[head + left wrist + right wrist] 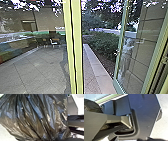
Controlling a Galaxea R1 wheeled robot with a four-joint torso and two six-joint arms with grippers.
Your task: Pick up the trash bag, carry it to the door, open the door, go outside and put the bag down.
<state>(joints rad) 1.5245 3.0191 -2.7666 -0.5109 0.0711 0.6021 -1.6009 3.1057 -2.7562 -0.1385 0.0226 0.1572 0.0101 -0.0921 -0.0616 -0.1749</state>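
The black trash bag (36, 117) looms large and creased in the left wrist view, its folds drawing together toward the dark edge of my left gripper (58, 139), which is shut on it. Part of a dark shiny bag (91, 105) shows in the right wrist view, beside the robot's own parts. My right gripper (145, 139) shows as a dark blurred shape; its state is unclear. In the head view the glass door (118, 62) stands open on the right, swung outward, with a handle on it.
A yellow-green post (75, 47) rises in front of me, left of the opening. Through the opening are a pale stone curb (98, 67), paving and a green hedge (103, 42). Behind glass on the left, a white chair (53, 42) stands on the tiles.
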